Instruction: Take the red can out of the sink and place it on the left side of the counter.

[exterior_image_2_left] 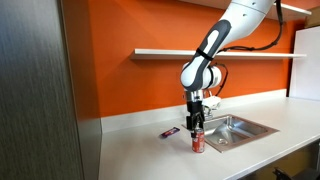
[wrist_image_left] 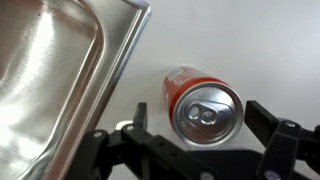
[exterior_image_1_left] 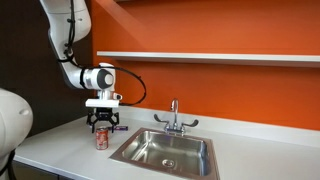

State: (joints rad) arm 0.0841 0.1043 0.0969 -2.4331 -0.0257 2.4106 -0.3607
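The red can (exterior_image_1_left: 101, 140) stands upright on the grey-white counter (exterior_image_1_left: 55, 150), just left of the steel sink (exterior_image_1_left: 140, 150). It also shows in an exterior view (exterior_image_2_left: 197, 142) and in the wrist view (wrist_image_left: 200, 100), silvery top up. My gripper (exterior_image_1_left: 103, 123) hangs straight over it, fingers down either side of the can top. In the wrist view the gripper (wrist_image_left: 201, 112) is open, with a gap between each finger and the can. The sink's rim (wrist_image_left: 120, 60) lies close beside the can.
A small flat purple object (exterior_image_1_left: 119, 128) lies on the counter behind the can, also seen in an exterior view (exterior_image_2_left: 171, 131). A chrome faucet (exterior_image_1_left: 174, 118) stands behind the sink. A white shelf (exterior_image_1_left: 200, 57) runs along the orange wall above.
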